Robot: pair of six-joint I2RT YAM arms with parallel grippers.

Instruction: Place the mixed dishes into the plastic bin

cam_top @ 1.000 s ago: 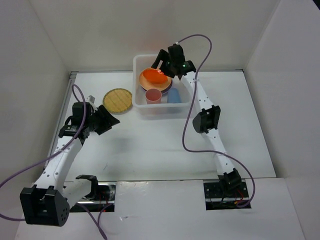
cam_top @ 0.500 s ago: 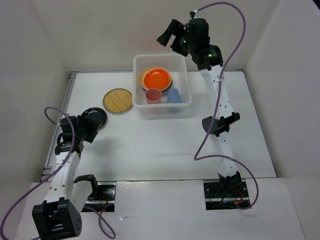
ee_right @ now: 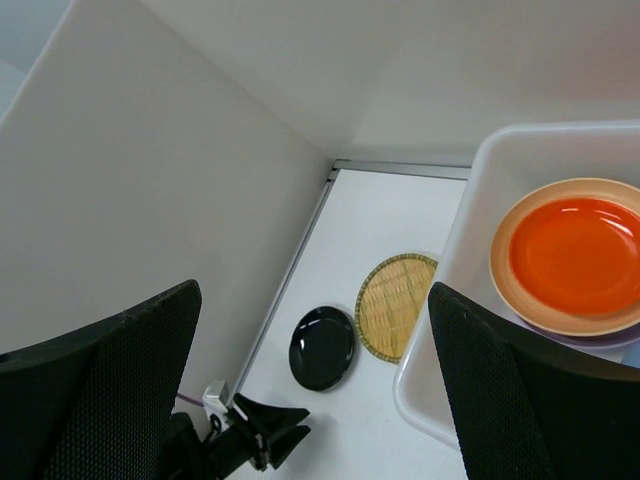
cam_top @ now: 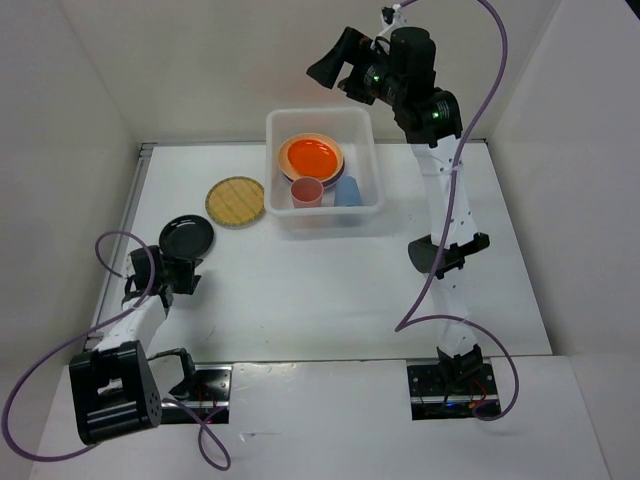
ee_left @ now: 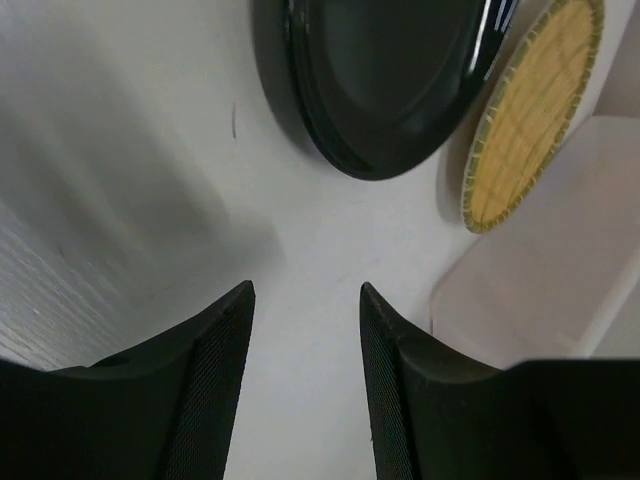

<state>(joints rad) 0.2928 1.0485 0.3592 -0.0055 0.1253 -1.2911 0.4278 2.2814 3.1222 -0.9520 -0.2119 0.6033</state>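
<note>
White walls close in a white table [cam_top: 300, 290] on three sides. Toward its far edge stands the plastic bin [cam_top: 330, 217], translucent white. An orange plate [cam_top: 312, 155] lies in the bin's far half on a plain tan plate [cam_top: 287, 163]. A sliver of lavender plate [ee_right: 600, 341] shows beneath them, and whatever else lies under that stack is covered. In the bin's near half stand the pink-red cup [cam_top: 306, 191] and the blue cup [cam_top: 348, 190], side by side. The right wrist view cuts both cups off.

Left of the bin, and close to it, the tan woven-grid plate [cam_top: 236, 201] lies flat on the table. A black plate [cam_top: 186, 236] lies nearer the left wall. The left wrist view crops both plates at its top edge and shows only a pale, blurred corner of the bin.

The left gripper [ee_left: 305, 300] sits low over the table, just short of the black plate. Its jaws are partly apart, with only bare table between them. In the top view its dark fingers merge with the black plate's edge and are hard to pick out.

The right gripper [cam_top: 330, 66] is raised high over the bin's far rim, in front of the back wall. Its jaws are spread wide and hold nothing. Its wrist camera looks down past the fingers [ee_right: 110, 400] onto the table.
</note>
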